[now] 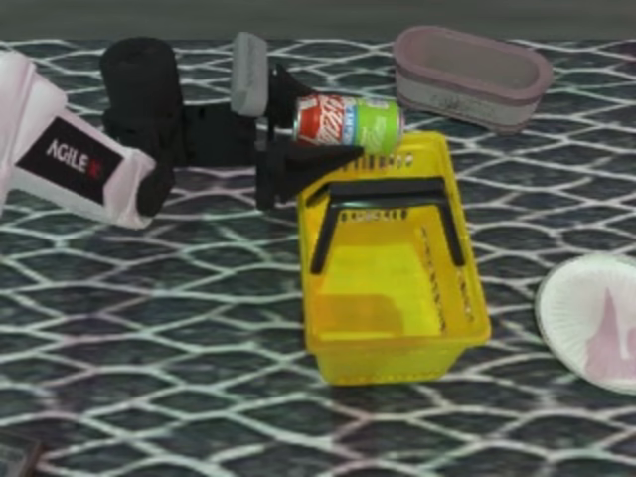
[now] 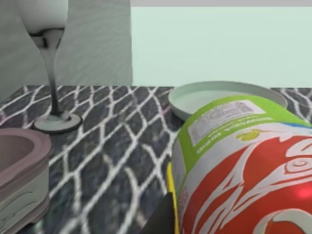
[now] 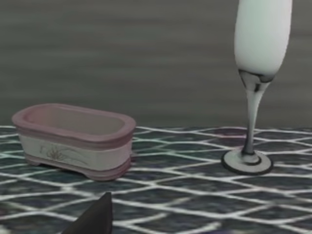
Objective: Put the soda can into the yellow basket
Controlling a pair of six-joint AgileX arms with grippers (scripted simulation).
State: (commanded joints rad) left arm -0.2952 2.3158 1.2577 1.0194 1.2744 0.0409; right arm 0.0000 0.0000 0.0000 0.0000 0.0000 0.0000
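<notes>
Soda can [image 1: 350, 121] lies sideways, clamped by the left gripper [image 1: 310, 129] above the far rim of the yellow basket [image 1: 395, 343]. Likely light, thin-walled and slick: grip mid-body, moderate squeeze. Left arm reaches in from the left, wrist level. Right gripper's state: can't tell.

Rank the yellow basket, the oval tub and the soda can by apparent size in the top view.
1. yellow basket, clearly largest.
2. oval tub.
3. soda can, held in the left gripper; being raised nearer the camera may enlarge it slightly.
</notes>
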